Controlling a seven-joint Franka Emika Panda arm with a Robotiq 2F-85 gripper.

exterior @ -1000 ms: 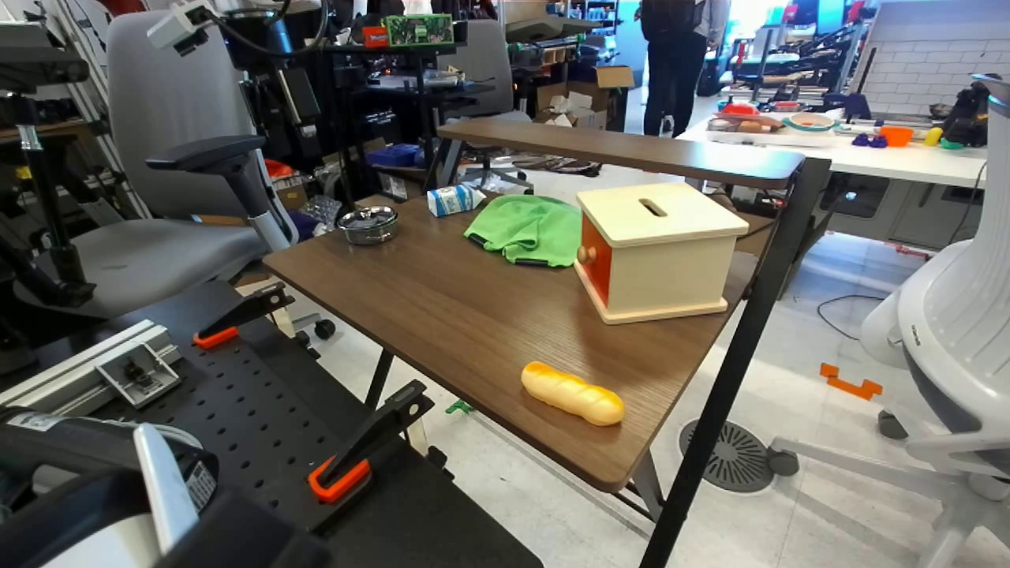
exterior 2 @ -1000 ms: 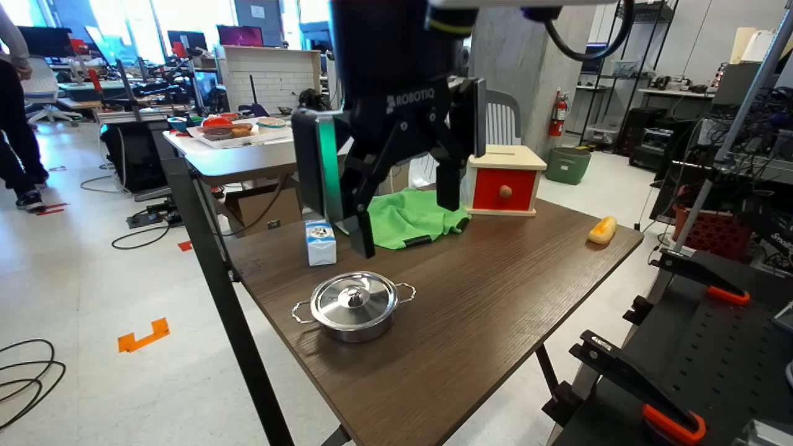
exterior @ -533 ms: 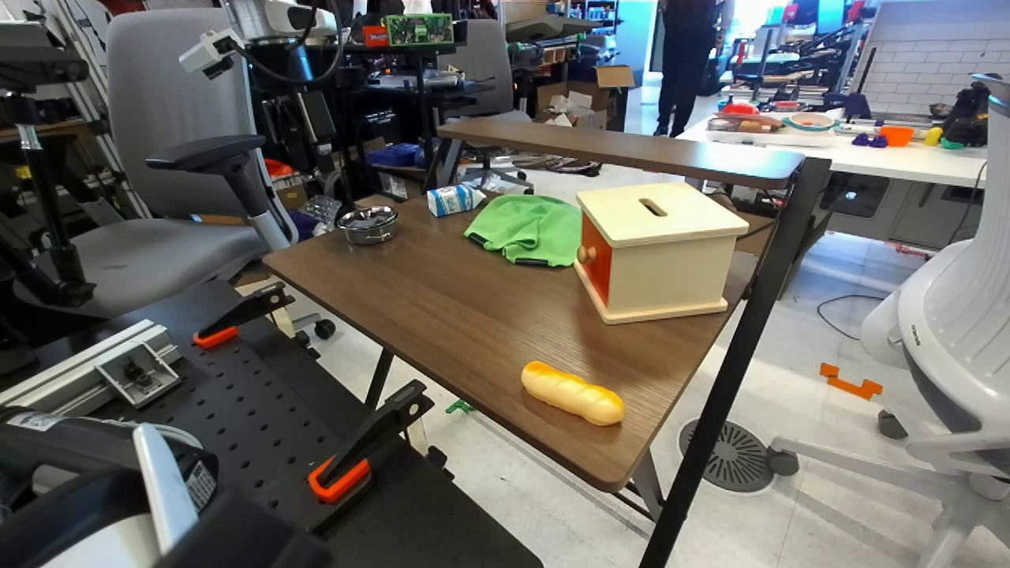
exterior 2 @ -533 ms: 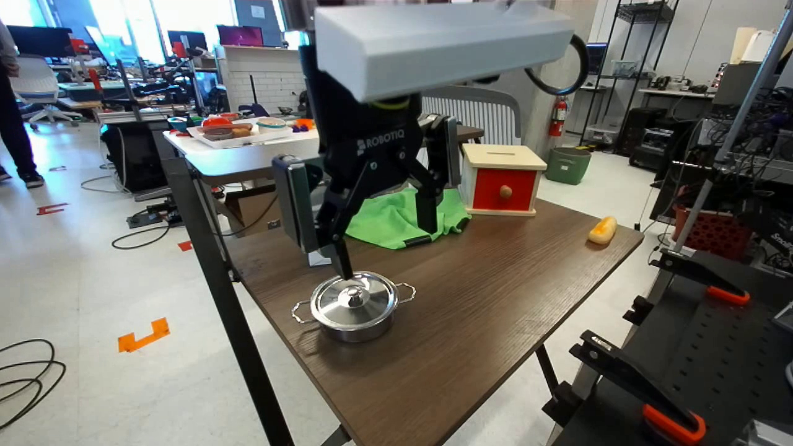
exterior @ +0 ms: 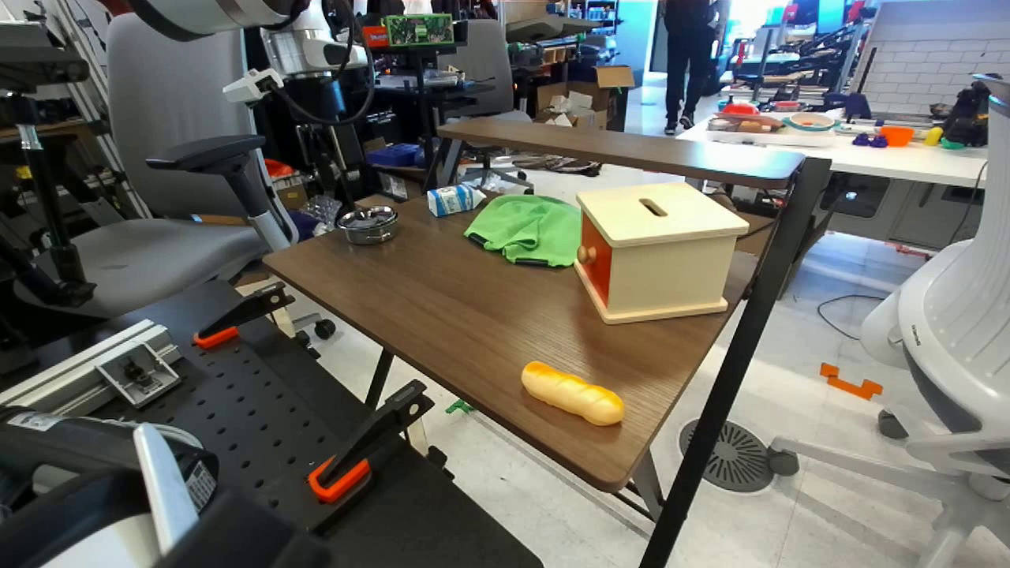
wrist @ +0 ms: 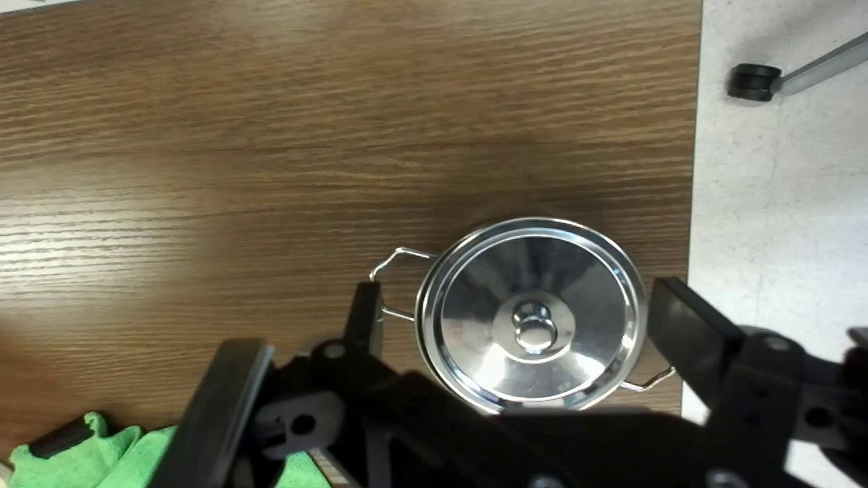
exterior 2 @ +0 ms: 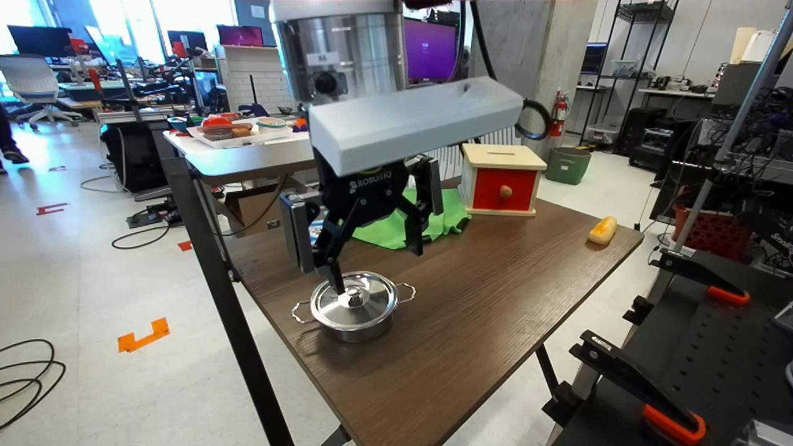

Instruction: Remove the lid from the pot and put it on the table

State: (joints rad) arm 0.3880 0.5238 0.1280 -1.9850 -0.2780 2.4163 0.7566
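Polished metal, the lid (exterior 2: pixel 372 311) sits on the pot (exterior 2: pixel 359 335), near the left edge of the table (exterior 2: pixel 483 291) in an exterior view. Your gripper (exterior 2: pixel 376 270) is spread wide, holding nothing; centre it over the knob (wrist: pixel 534 330), lower straight, squeeze gently, then lift level.

Bright windows (exterior 2: pixel 139 25) glow far past the bench's (exterior 2: pixel 471 310) left corner in an exterior view; a concrete pillar (exterior 2: pixel 523 46) rises beyond the far edge, and pale floor (exterior 2: pixel 93 291) with an orange mark (exterior 2: pixel 150 339) spreads off the left edge.
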